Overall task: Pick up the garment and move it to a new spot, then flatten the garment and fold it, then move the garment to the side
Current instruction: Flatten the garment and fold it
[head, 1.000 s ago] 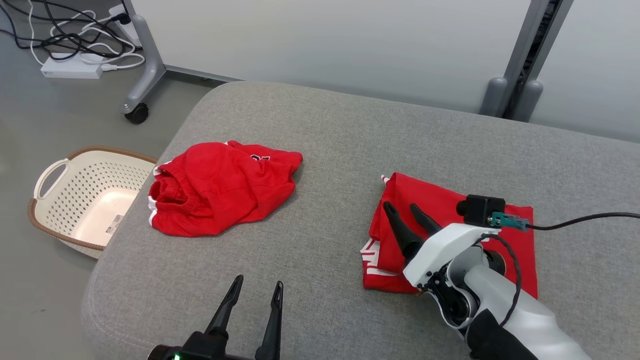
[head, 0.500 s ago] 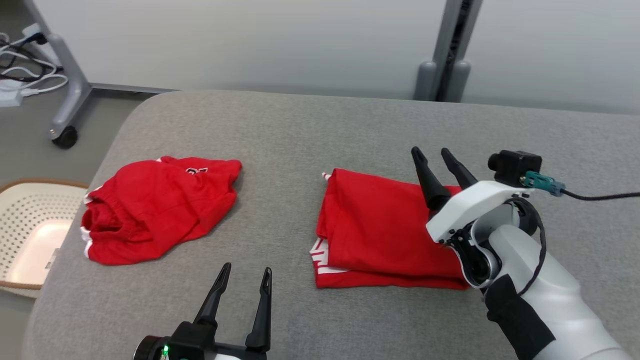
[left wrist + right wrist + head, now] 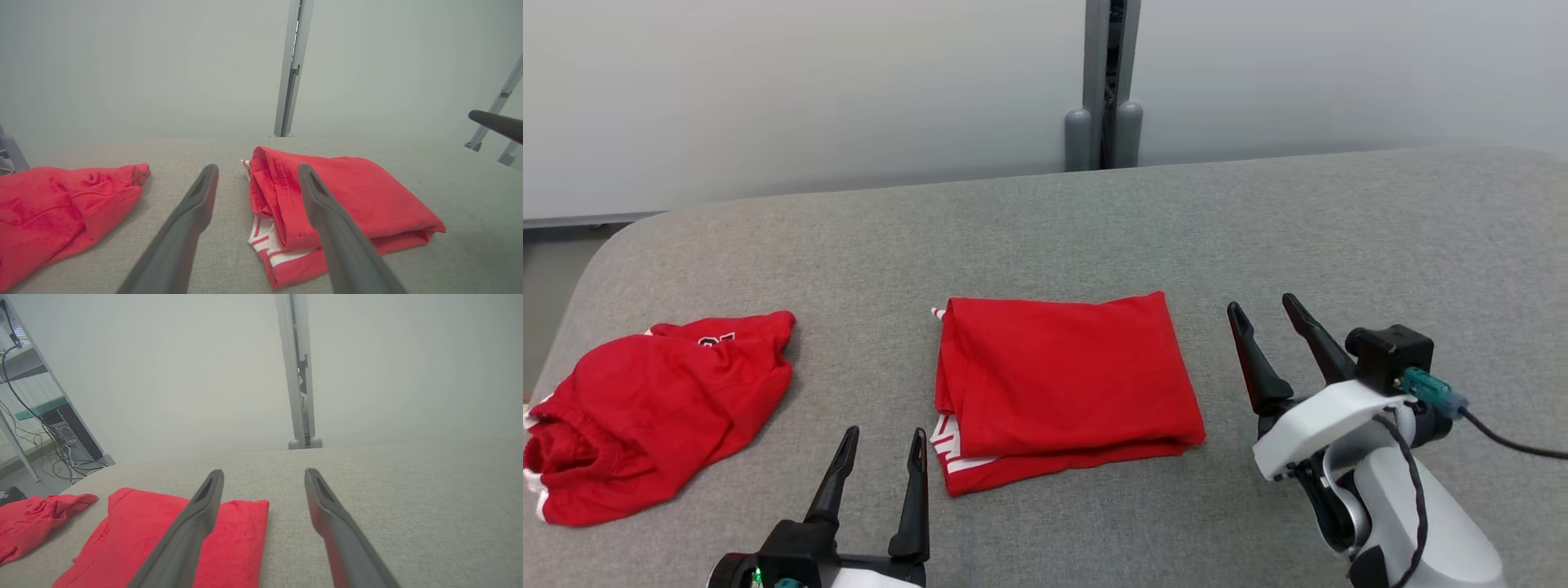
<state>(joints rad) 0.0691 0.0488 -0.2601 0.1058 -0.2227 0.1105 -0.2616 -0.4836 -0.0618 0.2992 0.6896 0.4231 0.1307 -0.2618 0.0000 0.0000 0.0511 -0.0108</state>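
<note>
Garment [image 3: 1062,376] beside splayed, empty right hand [image 3: 1261,304]

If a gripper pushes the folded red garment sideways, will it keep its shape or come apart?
The folded red garment is soft cloth in loose layers, so it will probably bunch rather than slide whole. The woven grey cushion looks grippy, likely dragging the bottom layer.

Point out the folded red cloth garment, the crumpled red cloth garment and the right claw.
folded red cloth garment [image 3: 1062,367], head view, middle of top layer
crumpled red cloth garment [image 3: 654,412], head view, centre of heap
right claw [image 3: 1260,304], head view, midway between its fingertips
</note>
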